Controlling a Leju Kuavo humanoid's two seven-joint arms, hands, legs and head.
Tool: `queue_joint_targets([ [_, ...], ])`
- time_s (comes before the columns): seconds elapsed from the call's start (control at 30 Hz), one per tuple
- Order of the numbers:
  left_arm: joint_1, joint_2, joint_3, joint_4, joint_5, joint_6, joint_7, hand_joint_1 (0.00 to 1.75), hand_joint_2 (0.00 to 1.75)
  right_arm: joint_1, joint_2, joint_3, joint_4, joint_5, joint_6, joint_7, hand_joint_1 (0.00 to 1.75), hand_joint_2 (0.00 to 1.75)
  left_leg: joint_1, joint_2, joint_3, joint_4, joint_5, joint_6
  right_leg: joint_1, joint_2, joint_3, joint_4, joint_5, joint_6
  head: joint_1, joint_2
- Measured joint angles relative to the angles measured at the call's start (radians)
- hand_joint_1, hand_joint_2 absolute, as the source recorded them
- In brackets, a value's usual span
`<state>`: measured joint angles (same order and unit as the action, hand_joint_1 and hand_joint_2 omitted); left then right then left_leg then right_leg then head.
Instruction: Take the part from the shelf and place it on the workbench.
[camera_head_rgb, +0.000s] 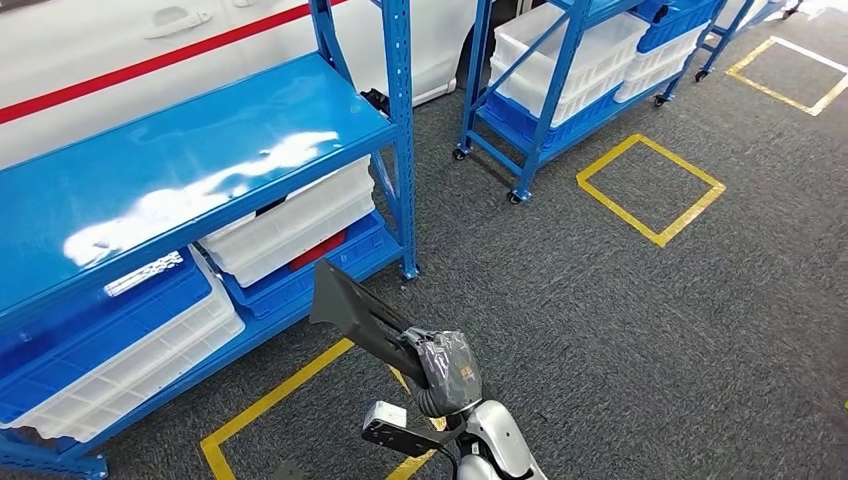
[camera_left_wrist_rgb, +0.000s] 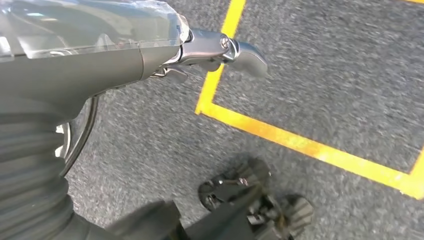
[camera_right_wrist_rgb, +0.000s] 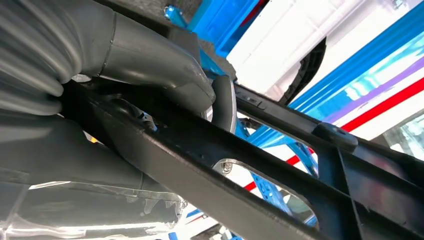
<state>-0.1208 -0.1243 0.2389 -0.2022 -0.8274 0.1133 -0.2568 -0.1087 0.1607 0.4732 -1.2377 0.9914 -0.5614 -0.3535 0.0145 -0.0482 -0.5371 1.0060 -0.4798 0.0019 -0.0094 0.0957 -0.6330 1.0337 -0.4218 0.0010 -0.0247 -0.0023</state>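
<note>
Head view: right hand (camera_head_rgb: 447, 368), wrapped in clear film, gripping a dark flat part (camera_head_rgb: 352, 308) by 1 end. The part juts out from the hand toward the shelf (camera_head_rgb: 180, 150), held in the air over grey carpet (camera_head_rgb: 620, 330), off the shelf, just beside its front corner post. Shelf: blue, glossy top board bare; lower levels carry white bins (camera_head_rgb: 300, 222) and blue bins (camera_head_rgb: 100, 330). Yellow tape (camera_head_rgb: 270, 400) on the carpet along the shelf's front edge. A 2nd blue rack (camera_head_rgb: 560, 90) on castors stands further off with white bins; a yellow square (camera_head_rgb: 650, 188) is marked on the carpet near it. White car body (camera_head_rgb: 120, 50) with red stripe behind the shelf.

Left wrist view: left hand (camera_left_wrist_rgb: 190, 50), film-covered, fingers extended and apart, holding nothing, above carpet and yellow tape.

Right wrist view: right hand thumb and fingers closed around a bar of the part, a black frame with open cut-outs; blue shelf uprights and the white car beyond.
</note>
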Motion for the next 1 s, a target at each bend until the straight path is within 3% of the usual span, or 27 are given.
queue_joint_targets([
  [0.03, 0.000, 0.000, 0.003, 0.000, 0.001, 0.004, -0.001, 0.00, 1.75, -0.001, 0.000, 0.000, 0.000, 0.000, 0.003, 0.000, 1.75, 1.75, 0.002, 0.010, 0.001, -0.005, 0.005, 0.007, 0.002, -0.019, -0.009, 0.016, -0.013, 0.004, 0.000, 0.000],
  [0.1, 0.004, 0.000, 0.012, 0.000, 0.004, 0.011, -0.003, 0.00, 1.75, -0.006, 0.002, 0.000, 0.001, 0.001, 0.009, -0.001, 1.75, 1.75, 0.003, 0.033, 0.001, -0.011, 0.011, 0.016, 0.003, -0.066, -0.051, 0.109, -0.070, 0.010, 0.000, 0.000],
  [0.17, 0.011, 0.001, 0.020, 0.000, 0.007, 0.016, -0.004, 0.00, 1.75, -0.010, 0.004, 0.000, 0.005, 0.001, 0.014, -0.004, 1.75, 1.75, 0.001, 0.057, -0.001, -0.011, 0.011, 0.017, -0.002, -0.083, -0.109, 0.237, -0.125, 0.016, 0.000, 0.000],
  [0.2, 0.014, 0.001, 0.023, 0.000, 0.008, 0.020, -0.006, 0.00, 1.75, -0.011, 0.005, 0.000, 0.008, 0.000, 0.016, -0.005, 1.75, 1.75, 0.001, 0.069, -0.001, -0.010, 0.011, 0.017, -0.005, -0.086, -0.122, 0.269, -0.130, 0.019, 0.000, 0.000],
  [0.23, 0.015, 0.001, 0.026, 0.000, 0.008, 0.024, -0.010, 0.00, 1.75, -0.013, 0.005, 0.000, 0.012, -0.002, 0.017, -0.007, 1.75, 1.75, 0.001, 0.079, -0.002, -0.010, 0.010, 0.016, -0.008, -0.089, -0.117, 0.266, -0.118, 0.021, 0.000, 0.000],
  [0.33, 0.016, 0.001, 0.034, 0.000, 0.007, 0.043, -0.026, 0.00, 1.75, -0.027, 0.009, 0.000, 0.025, -0.011, 0.018, -0.016, 1.75, 1.75, -0.001, 0.105, -0.001, -0.003, 0.003, 0.006, -0.009, -0.128, -0.016, 0.084, -0.039, 0.020, 0.000, 0.000],
  [0.4, 0.016, 0.001, 0.037, 0.000, 0.003, 0.056, -0.038, 0.00, 1.75, -0.039, 0.013, 0.000, 0.031, -0.019, 0.016, -0.023, 1.75, 1.75, -0.007, 0.119, -0.002, 0.002, -0.003, -0.006, -0.002, -0.147, 0.020, 0.008, -0.024, 0.010, 0.000, 0.000],
  [0.5, 0.017, 0.000, 0.038, 0.000, -0.010, 0.076, -0.055, 0.00, 1.75, -0.045, 0.015, -0.001, 0.042, -0.033, 0.013, -0.031, 1.75, 1.75, -0.004, 0.134, 0.001, 0.002, -0.008, -0.024, 0.002, -0.125, 0.018, -0.001, -0.022, -0.010, 0.000, 0.000],
  [0.57, 0.016, 0.000, 0.038, 0.000, -0.017, 0.090, -0.061, 0.00, 1.75, -0.048, 0.016, -0.002, 0.049, -0.040, 0.009, -0.035, 1.75, 1.75, 0.001, 0.109, -0.014, 0.043, -0.042, -0.033, -0.001, -0.109, 0.020, -0.009, -0.017, -0.024, 0.000, 0.000],
  [0.67, 0.021, 0.000, 0.038, 0.000, -0.023, 0.103, -0.067, 0.00, 1.75, -0.052, 0.018, -0.002, 0.059, -0.045, 0.001, -0.041, 1.75, 1.75, 0.002, 0.063, -0.101, 0.237, -0.136, -0.036, 0.001, -0.083, 0.019, -0.011, -0.014, -0.034, 0.000, 0.000],
  [0.7, 0.024, 0.000, 0.038, 0.000, -0.024, 0.104, -0.068, 0.00, 1.75, -0.052, 0.018, -0.003, 0.063, -0.047, -0.002, -0.043, 1.75, 1.75, 0.002, 0.058, -0.126, 0.287, -0.149, -0.036, 0.003, -0.072, 0.019, -0.011, -0.013, -0.035, 0.000, 0.000],
  [0.73, 0.027, 0.000, 0.038, 0.000, -0.025, 0.105, -0.069, 0.00, 1.75, -0.051, 0.018, -0.005, 0.067, -0.050, -0.004, -0.044, 1.75, 1.75, 0.002, 0.056, -0.133, 0.299, -0.141, -0.035, 0.004, -0.061, 0.019, -0.010, -0.013, -0.036, 0.000, 0.000],
  [0.77, 0.028, 0.000, 0.038, 0.000, -0.025, 0.106, -0.069, 0.00, 1.75, -0.050, 0.018, -0.006, 0.071, -0.053, -0.006, -0.045, 1.75, 1.75, 0.002, 0.054, -0.121, 0.269, -0.114, -0.033, 0.005, -0.049, 0.019, -0.008, -0.013, -0.036, 0.000, 0.000],
  [0.8, 0.028, 0.000, 0.038, 0.000, -0.027, 0.106, -0.069, 0.00, 1.75, -0.050, 0.018, -0.008, 0.074, -0.055, -0.008, -0.046, 1.75, 1.75, 0.003, 0.047, -0.093, 0.205, -0.074, -0.030, 0.005, -0.037, 0.020, -0.006, -0.013, -0.035, 0.000, 0.000],
  [0.87, 0.028, 0.000, 0.038, 0.000, -0.031, 0.107, -0.068, 0.00, 1.75, -0.049, 0.018, -0.011, 0.077, -0.059, -0.015, -0.047, 1.75, 1.75, 0.005, 0.006, -0.034, 0.070, -0.017, -0.022, 0.005, -0.017, 0.016, -0.001, -0.013, -0.030, 0.000, 0.000],
  [0.93, 0.029, -0.001, 0.038, 0.000, -0.037, 0.107, -0.064, 0.00, 1.75, -0.046, 0.018, -0.014, 0.078, -0.061, -0.021, -0.048, 1.75, 1.75, 0.004, -0.023, -0.014, 0.018, -0.006, -0.016, 0.003, 0.001, 0.007, 0.001, -0.008, -0.018, 0.000, 0.000],
  [1.0, 0.029, -0.002, 0.038, 0.000, -0.044, 0.105, -0.056, 0.00, 1.75, -0.038, 0.016, -0.017, 0.078, -0.063, -0.025, -0.049, 1.75, 1.75, 0.003, -0.011, -0.013, 0.012, -0.002, -0.007, 0.000, 0.017, 0.001, -0.001, -0.002, -0.004, 0.000, 0.000],
])
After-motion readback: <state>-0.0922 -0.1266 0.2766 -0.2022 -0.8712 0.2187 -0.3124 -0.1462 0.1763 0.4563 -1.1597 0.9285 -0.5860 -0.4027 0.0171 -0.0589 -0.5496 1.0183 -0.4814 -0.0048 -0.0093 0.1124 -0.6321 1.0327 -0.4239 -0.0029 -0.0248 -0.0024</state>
